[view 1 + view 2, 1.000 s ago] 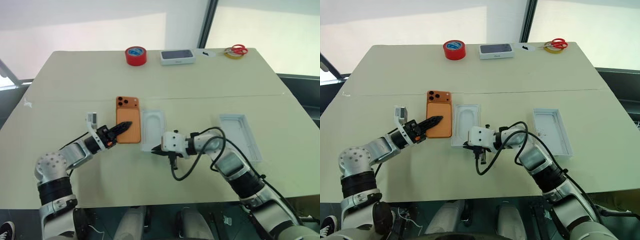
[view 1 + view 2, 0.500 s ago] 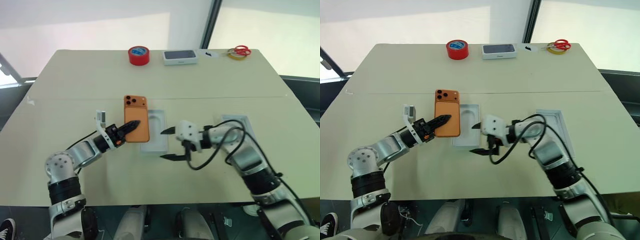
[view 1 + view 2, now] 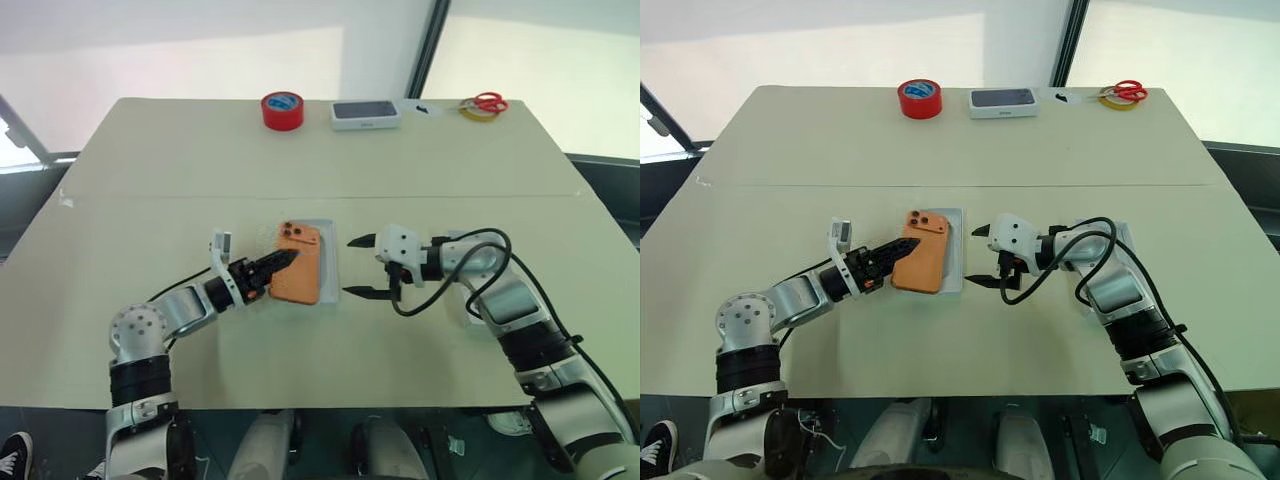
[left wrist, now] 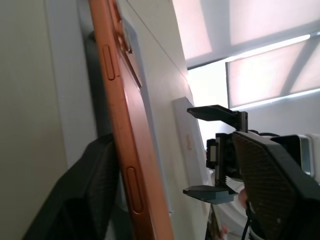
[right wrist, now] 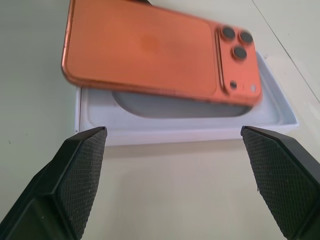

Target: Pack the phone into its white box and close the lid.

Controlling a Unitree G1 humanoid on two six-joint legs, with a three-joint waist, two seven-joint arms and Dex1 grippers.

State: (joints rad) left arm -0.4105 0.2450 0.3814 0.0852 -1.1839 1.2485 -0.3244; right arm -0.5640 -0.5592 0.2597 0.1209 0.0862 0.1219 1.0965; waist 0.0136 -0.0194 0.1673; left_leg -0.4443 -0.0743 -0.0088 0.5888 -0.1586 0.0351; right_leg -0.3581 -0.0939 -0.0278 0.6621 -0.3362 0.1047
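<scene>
The orange phone (image 3: 300, 275) lies back up and tilted across the white box (image 3: 328, 262), a shallow tray with a rounded recess. The phone's left edge is raised off the table. My left gripper (image 3: 283, 262) is at that edge and open. In the left wrist view the phone (image 4: 120, 115) stands edge-on between the fingers, close to one and far from the other. My right gripper (image 3: 348, 266) is open just right of the box and points at it, holding nothing. The lid (image 3: 455, 236) lies farther right, mostly hidden behind my right arm.
At the table's far edge stand a red tape roll (image 3: 282, 108), a white box with a dark phone picture (image 3: 366, 114), red-handled scissors (image 3: 487, 101) and a yellow tape ring (image 3: 468, 108). A cable loops from my right wrist over the lid.
The phone has gone from my left gripper's hold onto the white box and now sits tilted. Both grippers opened. My right gripper drew back to the right, off the box.
</scene>
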